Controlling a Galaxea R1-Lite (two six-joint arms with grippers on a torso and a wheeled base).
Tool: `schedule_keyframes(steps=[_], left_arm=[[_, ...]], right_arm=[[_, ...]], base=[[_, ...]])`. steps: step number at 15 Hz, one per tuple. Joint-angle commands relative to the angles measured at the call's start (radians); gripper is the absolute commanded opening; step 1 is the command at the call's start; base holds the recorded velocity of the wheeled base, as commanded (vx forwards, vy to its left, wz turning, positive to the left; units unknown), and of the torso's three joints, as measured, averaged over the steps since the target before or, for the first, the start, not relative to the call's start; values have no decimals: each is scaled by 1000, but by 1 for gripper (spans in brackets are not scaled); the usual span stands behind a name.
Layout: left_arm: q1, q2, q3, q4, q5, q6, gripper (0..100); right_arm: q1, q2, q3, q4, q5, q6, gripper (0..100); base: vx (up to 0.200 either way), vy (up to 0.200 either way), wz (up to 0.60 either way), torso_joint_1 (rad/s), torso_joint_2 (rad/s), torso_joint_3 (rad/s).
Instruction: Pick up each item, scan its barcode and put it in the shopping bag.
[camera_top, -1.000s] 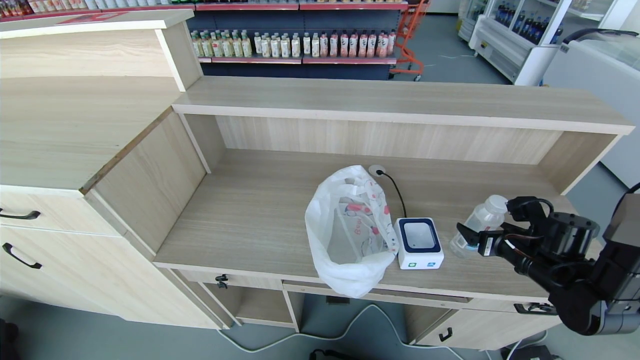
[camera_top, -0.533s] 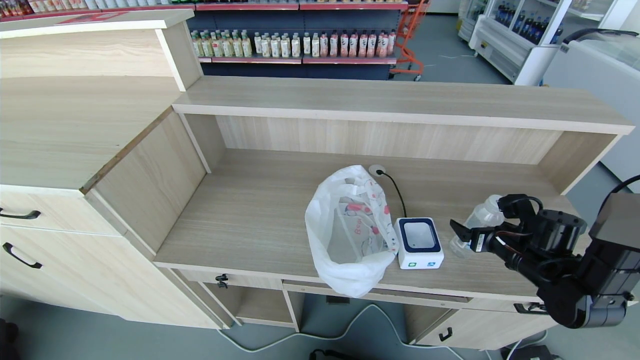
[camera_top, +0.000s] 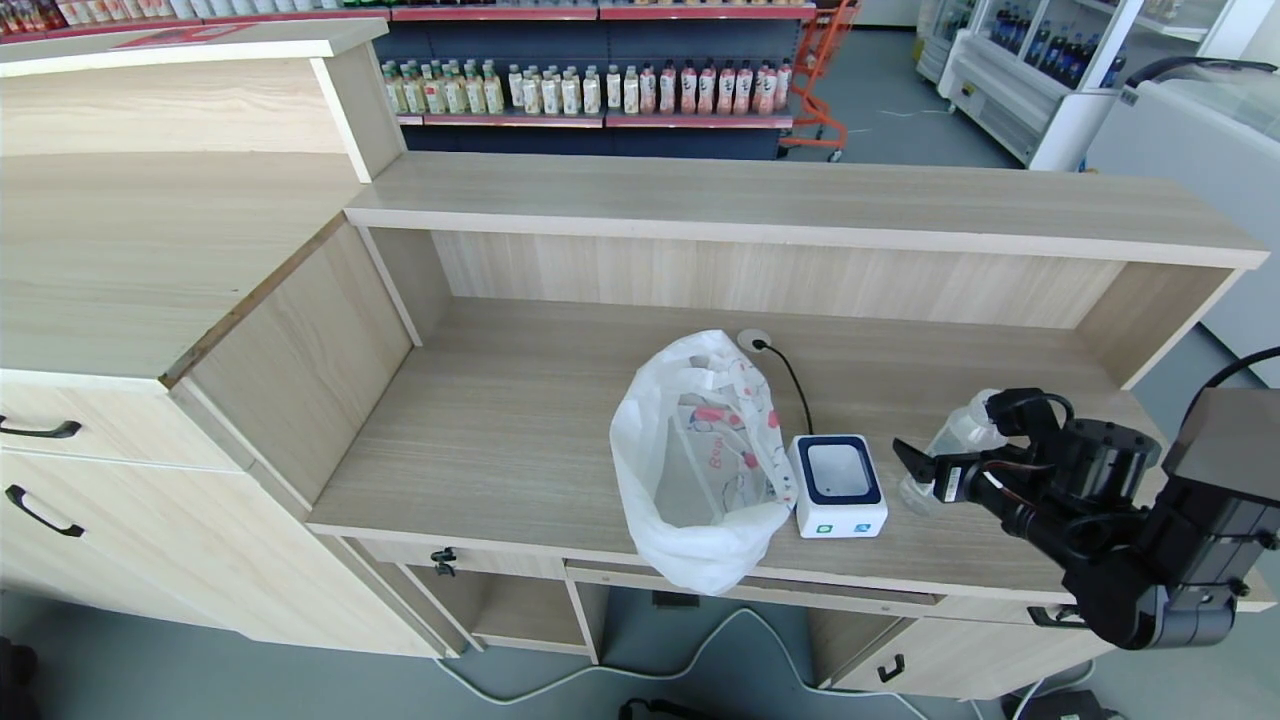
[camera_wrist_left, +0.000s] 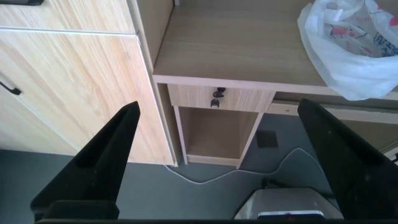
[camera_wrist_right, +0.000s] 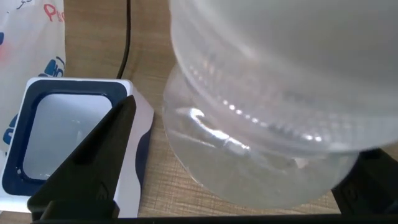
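A clear plastic bottle (camera_top: 958, 436) with a white cap stands upright on the wooden counter (camera_top: 520, 420), to the right of the white-and-blue scanner (camera_top: 838, 485). My right gripper (camera_top: 947, 446) is open, with its fingers on either side of the bottle's body. In the right wrist view the bottle (camera_wrist_right: 261, 74) sits between the fingers (camera_wrist_right: 87, 168), with a small gap on the scanner (camera_wrist_right: 62, 143) side. The white shopping bag (camera_top: 700, 470) stands open to the left of the scanner. My left gripper (camera_wrist_left: 217, 162) hangs open and empty below the counter's front left corner.
A black cable (camera_top: 790, 375) runs from the scanner to a hole at the back of the counter. A raised shelf (camera_top: 800, 210) overhangs the back. A small drawer with a key (camera_wrist_left: 216, 96) sits under the counter edge. Left of the bag the counter is bare.
My right arm has shifted left toward the scanner, and its fingers now reach farther along the bottle. The bag, the scanner and the bottle stay in place.
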Motion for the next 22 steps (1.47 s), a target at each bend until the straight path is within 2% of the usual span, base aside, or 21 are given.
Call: schedule_keyframes(steps=[1,9,18,19,22], left_arm=[[0,0,0,0,0,0,100],[0,0,0,0,0,0,100],[0,0,0,0,0,0,100],[0,0,0,0,-1,-1,100],[0,0,0,0,0,-1,100]], right_arm=[[2,7,-1,-3,8,-7,100],[-4,18,-12,-3,32,-8,100],[-5,69,-102,4,47,-8,100],[-5,70,-105,4,47,-8,0],[-16,66,-113,0,70,-7,0]], base=[[0,0,0,0,0,0],[0,0,0,0,0,0],[0,0,0,0,0,0],[0,0,0,0,0,0],[0,0,0,0,0,0]])
